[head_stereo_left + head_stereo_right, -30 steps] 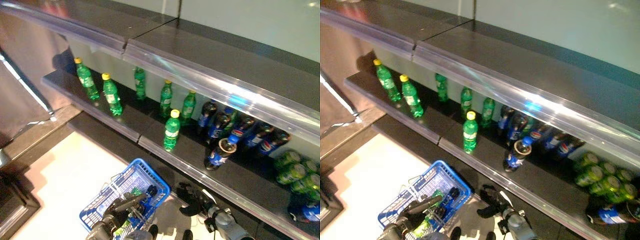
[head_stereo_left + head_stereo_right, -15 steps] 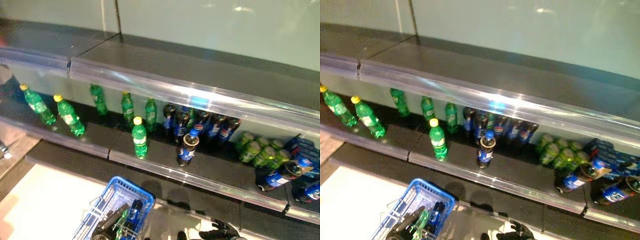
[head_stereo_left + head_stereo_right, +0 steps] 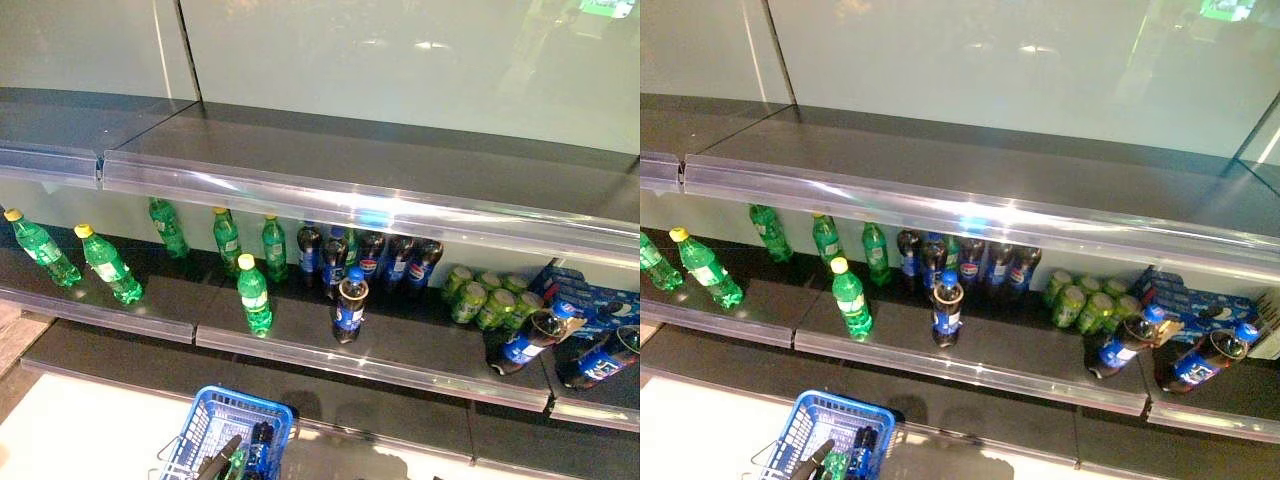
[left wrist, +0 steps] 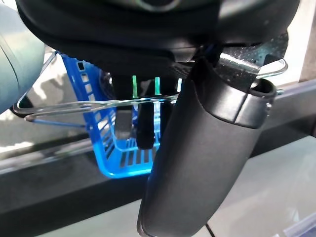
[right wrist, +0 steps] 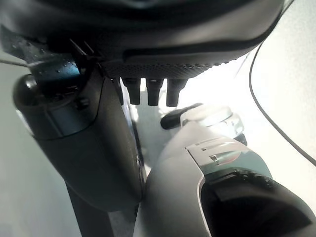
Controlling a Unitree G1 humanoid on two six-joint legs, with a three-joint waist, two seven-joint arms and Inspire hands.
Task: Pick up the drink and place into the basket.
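Basket [image 4: 106, 148] handle in L hand [image 4: 207, 148].

My left hand [image 4: 207, 148] hangs low with its fingers curled round a wire handle [image 4: 98, 103]. My right hand [image 5: 84, 143] shows only at the wrist camera, fingers [image 5: 148, 91] seemingly short stubs, spread wide open.

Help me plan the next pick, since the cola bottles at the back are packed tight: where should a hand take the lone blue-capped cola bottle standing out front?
Grip the cola bottle around its labelled body, coming from the open front of the shelf. It stands upright and apart from the row of bottles behind, with the green bottle well aside, so fingers likely fit on both sides.
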